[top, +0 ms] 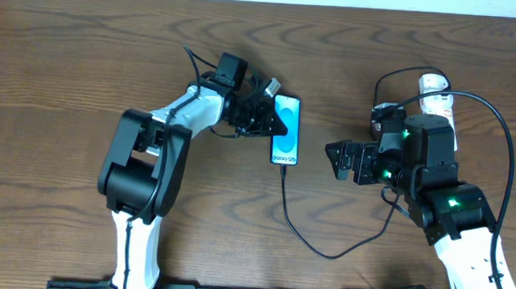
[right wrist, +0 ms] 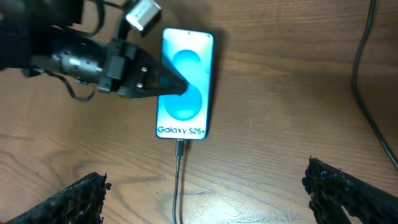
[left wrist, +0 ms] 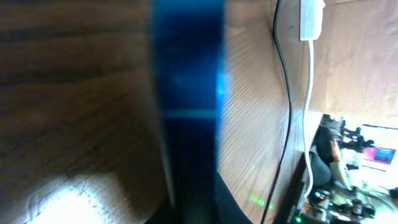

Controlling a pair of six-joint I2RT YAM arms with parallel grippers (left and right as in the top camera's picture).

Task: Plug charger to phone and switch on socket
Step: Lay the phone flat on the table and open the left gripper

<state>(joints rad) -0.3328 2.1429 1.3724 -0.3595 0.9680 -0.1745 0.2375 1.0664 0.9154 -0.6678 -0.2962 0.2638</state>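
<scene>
The phone (top: 286,131) is held up off the wooden table with its blue screen lit (right wrist: 185,84). The charger (top: 299,231) runs as a thin black cable from the phone's lower end in a curve toward the right arm. Its plug (right wrist: 180,145) sits in the phone's bottom port. My left gripper (top: 278,122) is shut, and its pointed tips (right wrist: 176,86) grip the phone. In the left wrist view the phone (left wrist: 186,74) is a blue blur. My right gripper (right wrist: 208,199) is open, just to the right of the phone. The socket (top: 436,94) is mostly hidden behind the right arm.
The white socket end and its white cord (left wrist: 309,56) show at the far side in the left wrist view. A thick black robot cable (top: 498,122) loops over the right arm. Another black cable (right wrist: 368,93) crosses the table at the right.
</scene>
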